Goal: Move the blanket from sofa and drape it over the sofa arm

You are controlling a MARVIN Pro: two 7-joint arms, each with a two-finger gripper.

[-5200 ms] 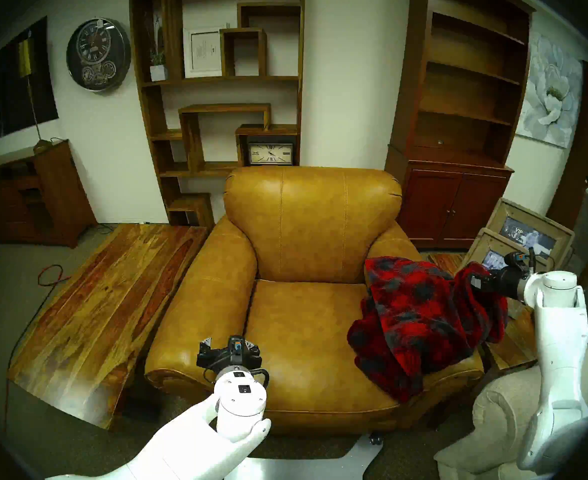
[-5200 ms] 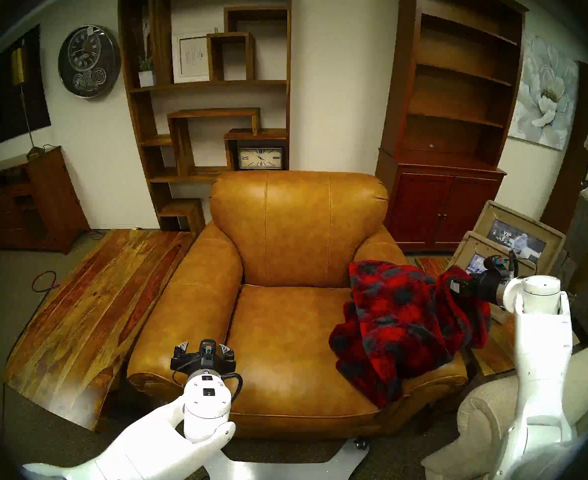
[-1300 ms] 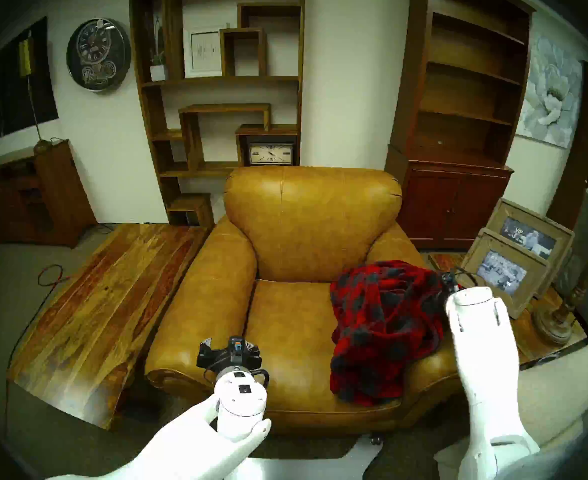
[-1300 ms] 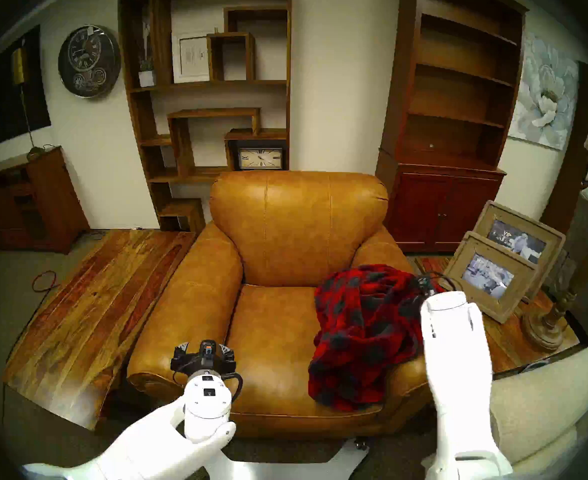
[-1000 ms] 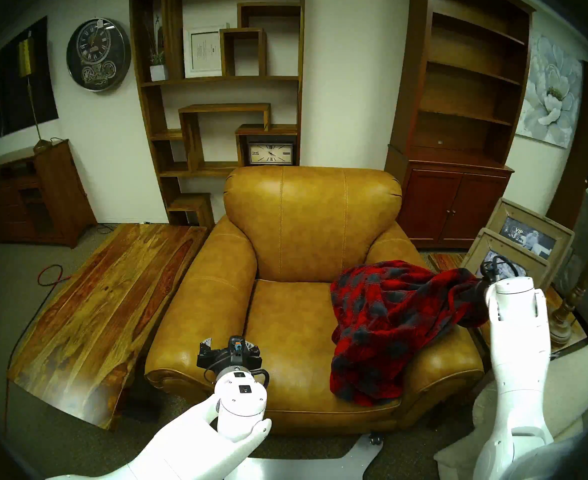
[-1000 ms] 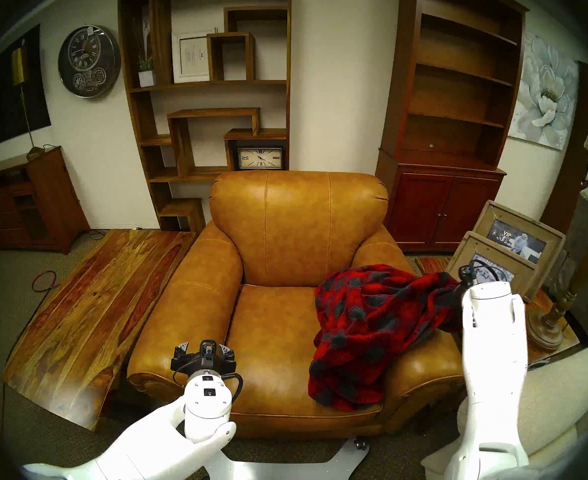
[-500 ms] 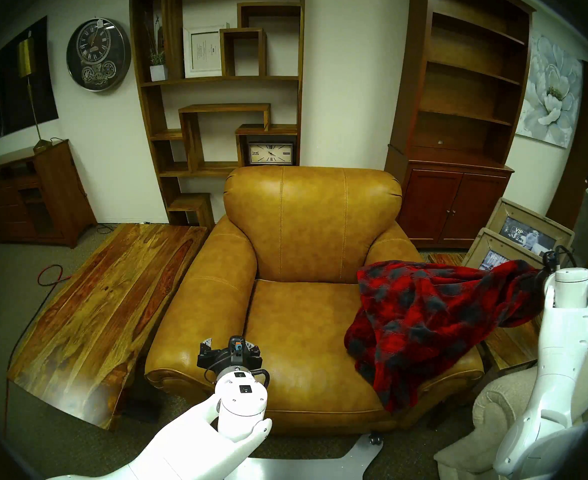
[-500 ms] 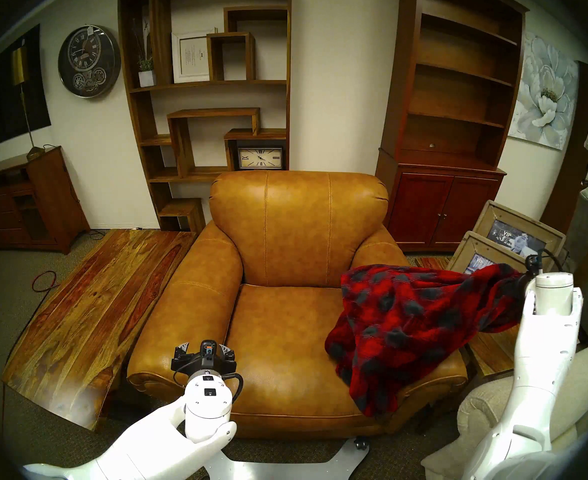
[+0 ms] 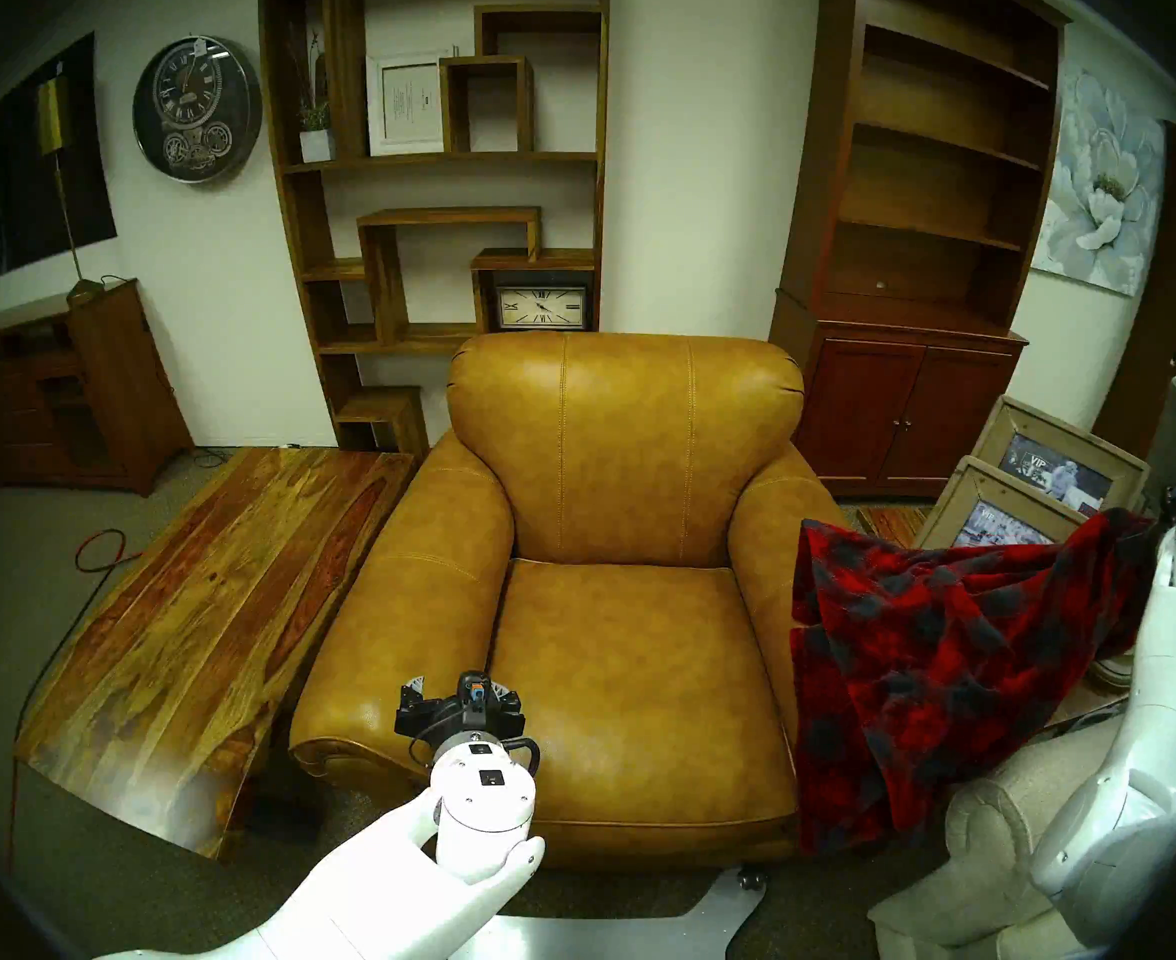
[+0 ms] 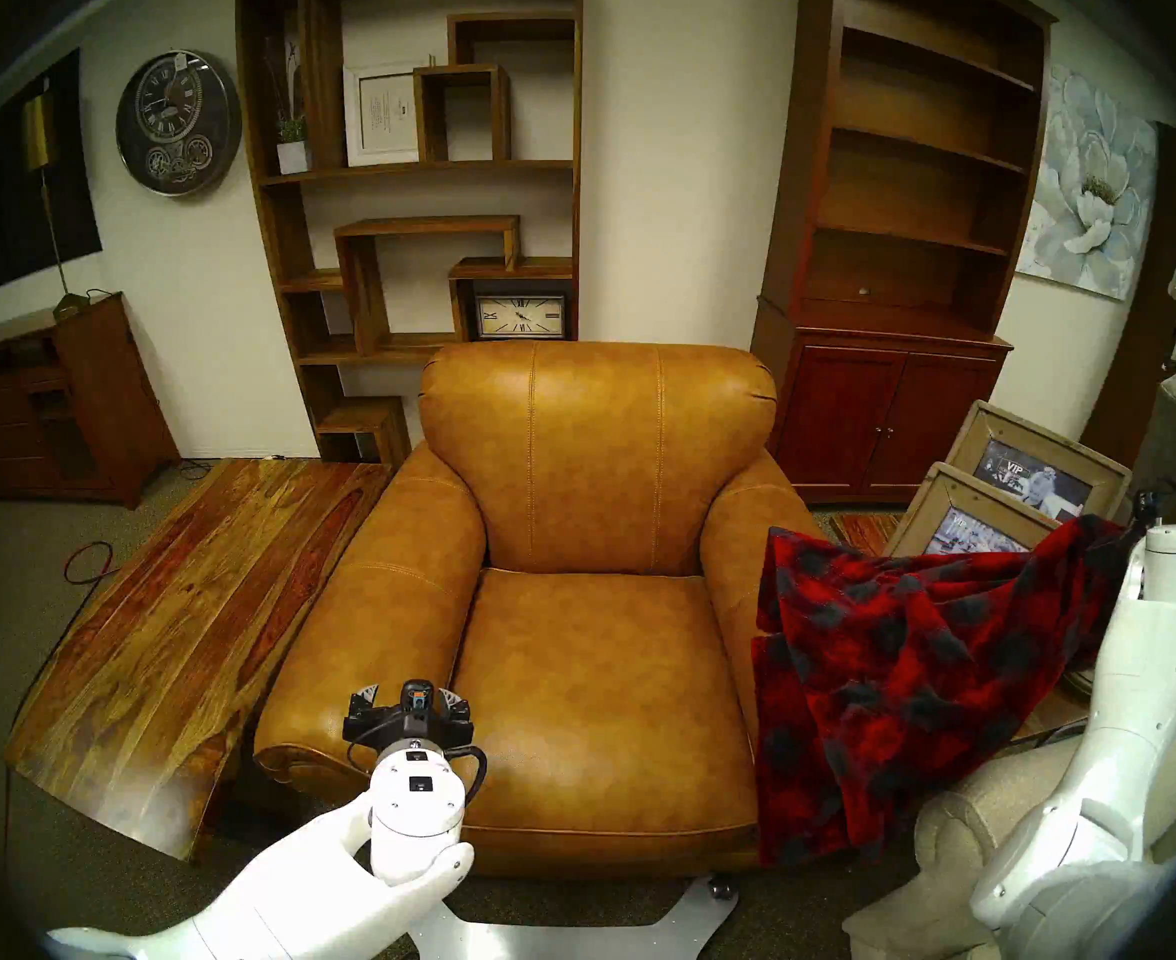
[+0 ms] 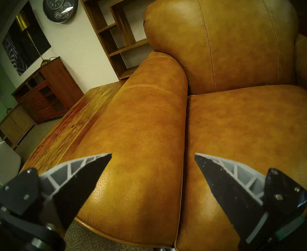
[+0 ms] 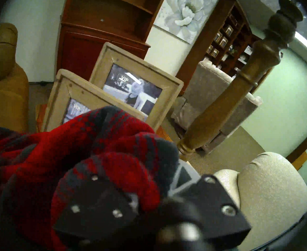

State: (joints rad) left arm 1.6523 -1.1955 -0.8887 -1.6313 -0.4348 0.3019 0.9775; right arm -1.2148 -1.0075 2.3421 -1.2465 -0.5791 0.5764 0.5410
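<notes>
The red and dark plaid blanket [image 9: 931, 661] lies spread across the tan leather sofa's [image 9: 627, 453] right sofa arm [image 9: 765, 522]. Its front edge hangs down the arm's front, and its far end stretches out to the right. My right gripper [image 12: 145, 160] is shut on that far end, to the right of the chair, with its fingers [image 12: 183, 176] half buried in the blanket [image 12: 76, 154]. In the head views the blanket [image 10: 904, 661] hides this gripper. The seat cushion [image 9: 627, 647] is bare. My left gripper [image 9: 457, 695] is open and empty above the front of the left arm [image 11: 140, 136].
A long wooden table [image 9: 211, 626] stands left of the chair. Two framed pictures [image 9: 1049, 480] and a turned wooden lamp post [image 12: 239, 93] stand on a side table right of it. A beige fabric sofa arm [image 9: 1001, 841] is at the front right. Bookcases line the back wall.
My right gripper has pulled the blanket rightward off the seat cushion and across the right sofa arm. It now lies spread out, not bunched. The left arm has not moved.
</notes>
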